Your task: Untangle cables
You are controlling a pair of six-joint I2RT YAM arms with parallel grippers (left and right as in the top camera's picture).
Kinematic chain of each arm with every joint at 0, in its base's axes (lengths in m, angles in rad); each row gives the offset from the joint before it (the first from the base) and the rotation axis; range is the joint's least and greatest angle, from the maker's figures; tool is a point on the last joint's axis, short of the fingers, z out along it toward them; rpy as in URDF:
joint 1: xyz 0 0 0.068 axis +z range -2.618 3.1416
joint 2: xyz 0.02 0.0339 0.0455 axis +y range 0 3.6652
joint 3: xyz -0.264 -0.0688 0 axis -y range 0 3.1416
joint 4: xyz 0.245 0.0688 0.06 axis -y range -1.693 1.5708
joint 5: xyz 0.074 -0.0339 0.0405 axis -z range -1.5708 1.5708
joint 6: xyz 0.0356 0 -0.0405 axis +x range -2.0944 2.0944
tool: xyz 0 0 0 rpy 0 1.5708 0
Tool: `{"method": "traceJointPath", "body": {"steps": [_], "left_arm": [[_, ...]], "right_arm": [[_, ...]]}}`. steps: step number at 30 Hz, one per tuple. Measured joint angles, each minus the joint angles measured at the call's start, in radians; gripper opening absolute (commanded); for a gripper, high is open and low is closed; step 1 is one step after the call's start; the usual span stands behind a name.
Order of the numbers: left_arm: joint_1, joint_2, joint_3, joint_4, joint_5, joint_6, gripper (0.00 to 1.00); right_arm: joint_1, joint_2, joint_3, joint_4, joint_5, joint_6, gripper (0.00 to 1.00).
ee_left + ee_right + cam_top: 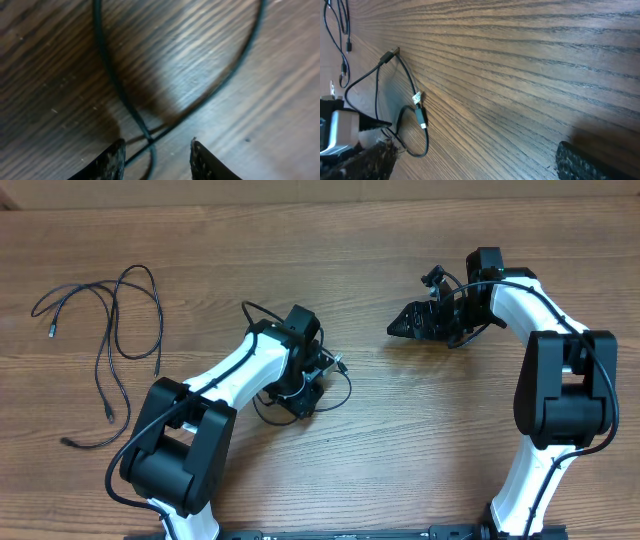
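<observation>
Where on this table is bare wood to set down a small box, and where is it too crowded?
Free: the wood between the left gripper and the right arm; also the far strip between the loose cables and the right gripper. Crowded: the left side, where those cables lie, and around the left gripper, over a cable loop.

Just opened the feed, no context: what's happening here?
Cable untangling. The left hand is open and low over the table, its fingers straddling the spot where a thin black cable crosses itself in a loop; nothing is gripped. The right hand is open and empty, off to the side. More loose cables lie spread at the table's far left.
</observation>
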Motion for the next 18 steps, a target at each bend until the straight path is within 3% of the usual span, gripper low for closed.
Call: {"method": "traceJointPath", "body": {"steps": [6,7,9,18], "left_arm": [[0.0,-0.003,-0.026,0.046,-0.016,0.005,0.39],[0.0,-0.006,-0.029,0.048,-0.015,0.004,0.37],[-0.002,-0.011,-0.035,0.055,-0.017,0.005,0.22],[-0.002,-0.014,-0.052,0.067,-0.004,-0.004,0.04]], "right_arm": [[0.0,0.0,0.0,-0.004,0.0,0.0,1.0],[0.0,0.0,0.0,-0.003,0.0,0.0,1.0],[0.0,0.0,0.0,-0.003,0.0,0.0,1.0],[0.0,0.0,0.0,-0.004,0.0,0.0,1.0]]}}
